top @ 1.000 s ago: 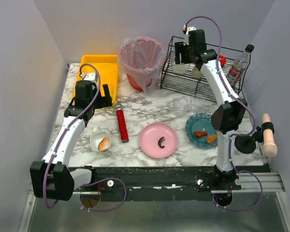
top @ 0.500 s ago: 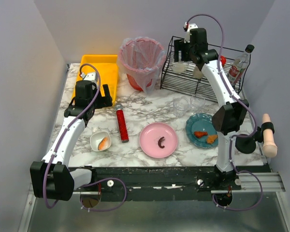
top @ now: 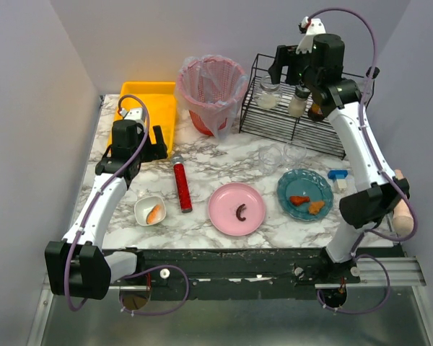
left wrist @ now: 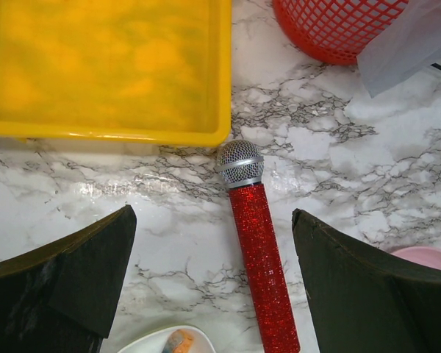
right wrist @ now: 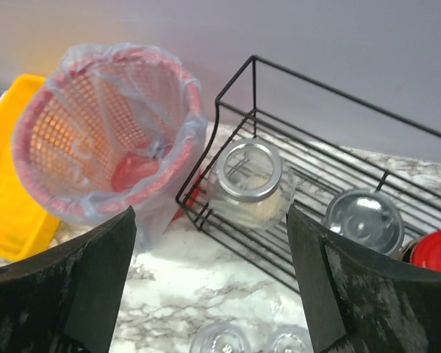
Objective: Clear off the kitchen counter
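The white marble kitchen counter (top: 209, 162) carries a red glitter microphone (top: 181, 186), a small white bowl (top: 150, 210) with an orange bit, a pink plate (top: 227, 216) with a dark scrap, a teal plate (top: 289, 189) with food pieces, and two clear glasses (top: 271, 156). My left gripper (top: 156, 146) is open and empty, high over the counter beside the microphone (left wrist: 256, 235). My right gripper (top: 285, 72) is open and empty, high above the black wire rack (top: 296, 122), over a silver-lidded jar (right wrist: 251, 184).
A yellow tray (top: 144, 104) sits at the back left. A red mesh basket with a plastic liner (top: 211, 90) stands next to the rack. The rack holds a second jar (right wrist: 365, 217) and a red lid (right wrist: 434, 250). A small blue and white item (top: 338, 176) lies right of the teal plate.
My right arm has lifted up and swung right, its gripper still over the jar in the rack, uncovering the blue and white item. The left arm has not moved.
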Robot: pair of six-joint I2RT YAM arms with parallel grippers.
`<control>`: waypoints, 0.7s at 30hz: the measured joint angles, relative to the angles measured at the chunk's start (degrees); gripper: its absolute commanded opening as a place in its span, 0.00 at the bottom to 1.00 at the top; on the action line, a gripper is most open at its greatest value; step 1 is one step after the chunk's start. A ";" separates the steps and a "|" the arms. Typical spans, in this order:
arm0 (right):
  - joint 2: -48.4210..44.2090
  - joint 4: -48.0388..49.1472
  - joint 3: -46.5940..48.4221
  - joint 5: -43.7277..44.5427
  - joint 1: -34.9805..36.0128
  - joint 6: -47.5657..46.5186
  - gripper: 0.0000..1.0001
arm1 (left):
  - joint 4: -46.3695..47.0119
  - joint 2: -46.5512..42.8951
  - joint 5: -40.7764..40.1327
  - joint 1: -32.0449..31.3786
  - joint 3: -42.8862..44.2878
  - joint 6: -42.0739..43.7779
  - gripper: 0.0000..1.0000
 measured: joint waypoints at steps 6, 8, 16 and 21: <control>-12.76 2.60 -19.63 -2.01 1.97 6.05 0.88 | 0.07 -0.55 1.68 0.02 -0.02 0.02 0.99; -16.55 3.28 -26.97 -2.38 2.71 8.39 0.88 | 0.59 -1.57 2.75 -0.02 -0.24 0.00 0.99; -26.88 4.44 -53.02 -2.62 3.69 17.22 0.82 | 3.26 -3.50 5.27 -1.99 -0.79 -2.34 0.99; -27.02 5.33 -61.59 -1.25 3.69 21.64 0.81 | 3.91 -3.50 5.25 -5.01 -0.79 -3.65 0.99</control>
